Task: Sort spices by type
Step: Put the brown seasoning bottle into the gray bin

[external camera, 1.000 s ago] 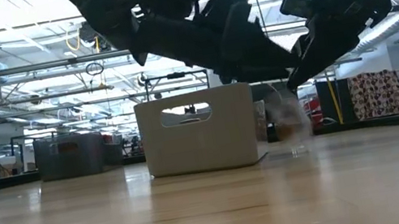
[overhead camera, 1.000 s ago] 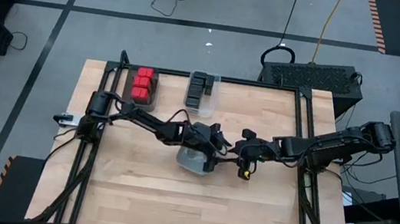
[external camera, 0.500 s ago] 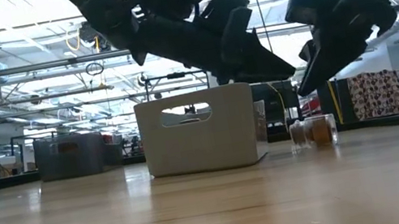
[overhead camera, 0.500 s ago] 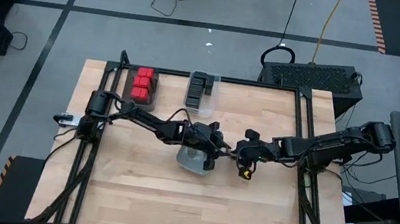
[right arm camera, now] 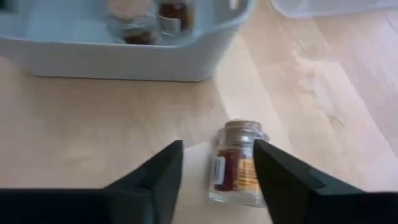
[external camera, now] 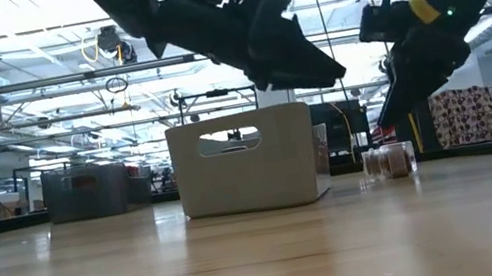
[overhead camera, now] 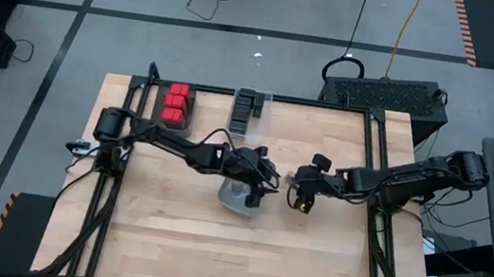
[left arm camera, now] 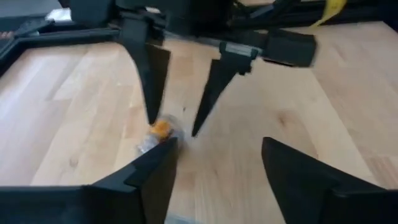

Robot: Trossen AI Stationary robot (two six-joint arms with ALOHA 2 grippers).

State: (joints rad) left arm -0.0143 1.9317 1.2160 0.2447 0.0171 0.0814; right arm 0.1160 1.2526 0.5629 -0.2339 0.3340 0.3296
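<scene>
A small round jar point(right arm camera: 238, 163) with reddish-brown contents lies on its side on the wood, right of the pale bin point(external camera: 247, 173) in the low view point(external camera: 387, 162). My right gripper point(right arm camera: 216, 146) is open and hangs above it point(external camera: 408, 89), a finger on either side, touching nothing. My left gripper point(left arm camera: 219, 143) is open over the bin point(overhead camera: 255, 184). The bin holds at least two similar jars point(right arm camera: 149, 18). Red boxes point(overhead camera: 176, 104) and black boxes point(overhead camera: 248, 109) sit in trays at the far edge.
The two grippers are close together at mid-table, the bin's right wall point(right arm camera: 155, 59) just beyond the lying jar. Bare wood point(overhead camera: 213, 249) stretches toward the near edge and both sides. A dark case point(overhead camera: 387, 92) stands past the far right corner.
A second ago the jar was a blur under my right gripper; it has come down onto the table and now lies on its side, rolled slightly away from the bin. My right gripper has shifted a little toward the far edge. My left gripper has risen over the bin.
</scene>
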